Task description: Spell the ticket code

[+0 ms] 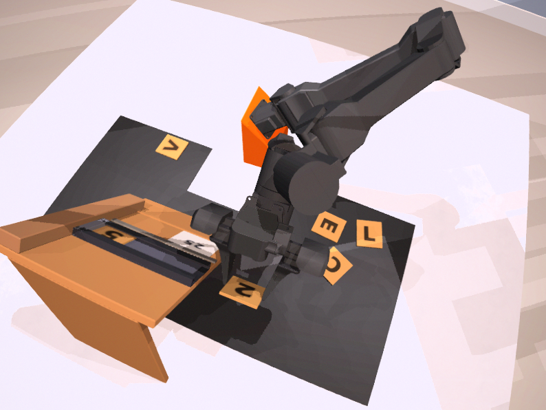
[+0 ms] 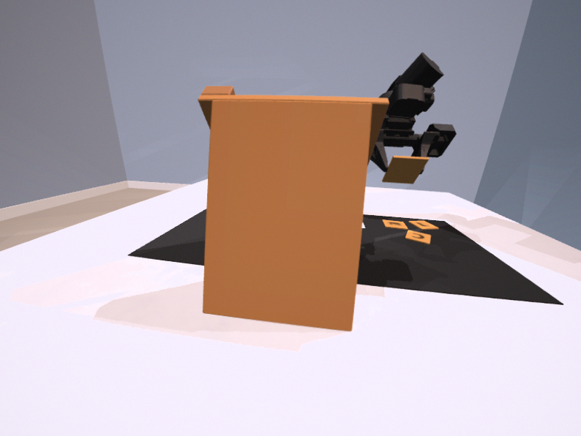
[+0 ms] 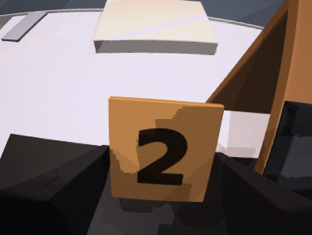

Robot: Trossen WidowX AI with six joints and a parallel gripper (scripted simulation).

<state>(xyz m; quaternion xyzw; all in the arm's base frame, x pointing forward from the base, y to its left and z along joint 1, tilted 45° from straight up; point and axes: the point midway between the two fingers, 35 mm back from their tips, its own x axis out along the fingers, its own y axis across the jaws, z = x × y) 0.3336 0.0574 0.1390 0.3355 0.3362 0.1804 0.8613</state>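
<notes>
My gripper is shut on the 2 tile, held by its side edges above the mat, just off the board's right edge in the top view. The dark rail lies on the orange raised board. Its open end is beside the gripper. The 5 tile lies in the rail near its far left end. The white ticket behind the rail shows upside-down print with 2 and 5; the gripper partly hides it. The held tile is outside the rail.
Tiles E, L and C lie on the black mat right of the gripper. Tile V lies at its far left. An orange block stands behind, by the arm.
</notes>
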